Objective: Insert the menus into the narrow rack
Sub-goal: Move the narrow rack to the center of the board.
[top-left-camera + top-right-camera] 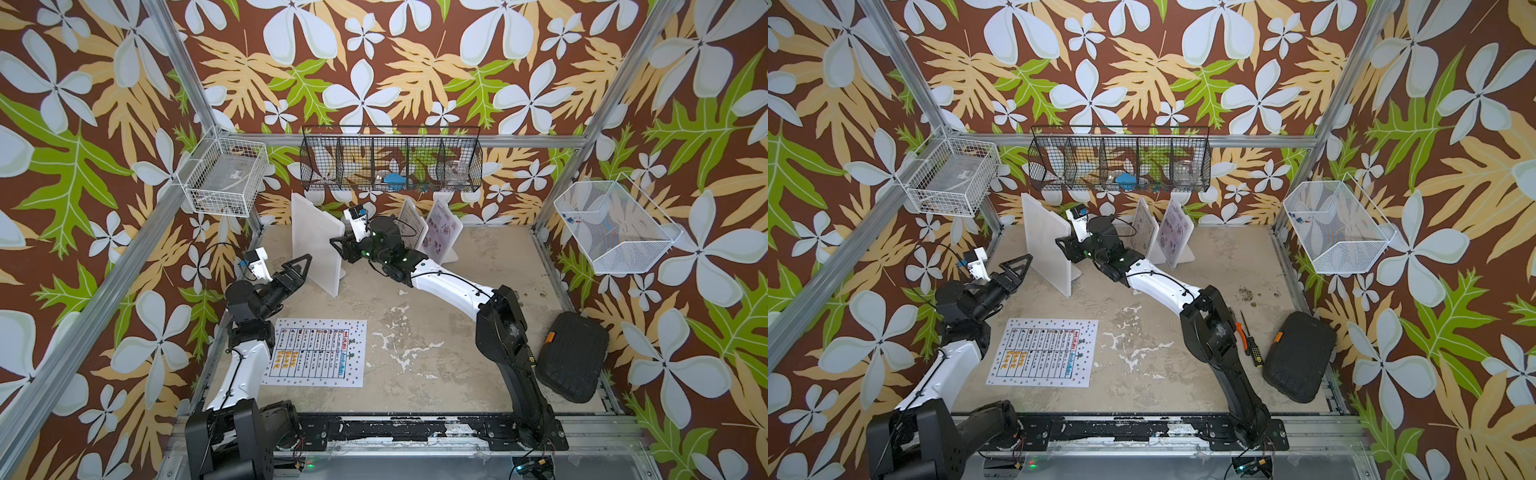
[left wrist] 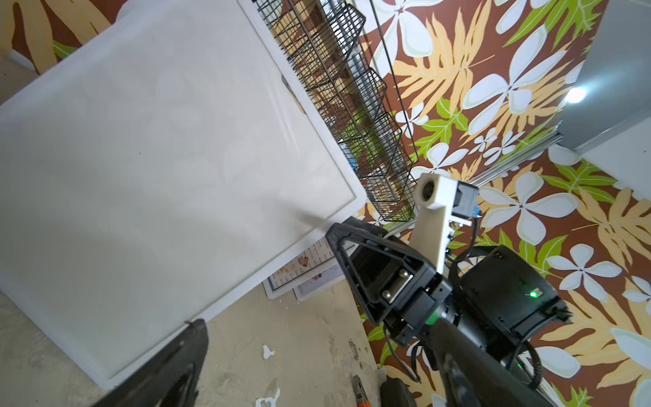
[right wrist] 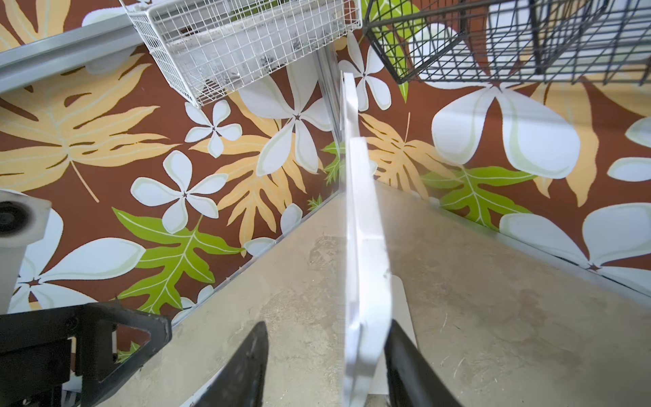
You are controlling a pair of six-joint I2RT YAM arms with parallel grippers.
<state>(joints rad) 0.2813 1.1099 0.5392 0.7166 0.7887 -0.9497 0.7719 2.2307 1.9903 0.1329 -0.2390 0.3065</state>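
Note:
A tall white upright rack [image 1: 318, 241] stands at the back left of the table, nothing in it that I can see. The large white dotted-border menu [image 1: 318, 352] lies flat near the front left. Two smaller menus, a dark-bordered one [image 1: 411, 224] and a pinkish one [image 1: 442, 230], stand in small white holders behind my right arm. My left gripper [image 1: 301, 266] is open beside the rack's broad face, holding nothing. My right gripper [image 3: 327, 366] is open astride the rack's near edge [image 3: 363, 246]; one finger touches it, the other stands apart.
A black case [image 1: 573, 357] and a screwdriver [image 1: 1250, 345] lie at the right front. A black wire basket [image 1: 390, 162] hangs on the back wall, a white wire basket [image 1: 226, 176] on the left frame, a white mesh basket [image 1: 615, 226] on the right.

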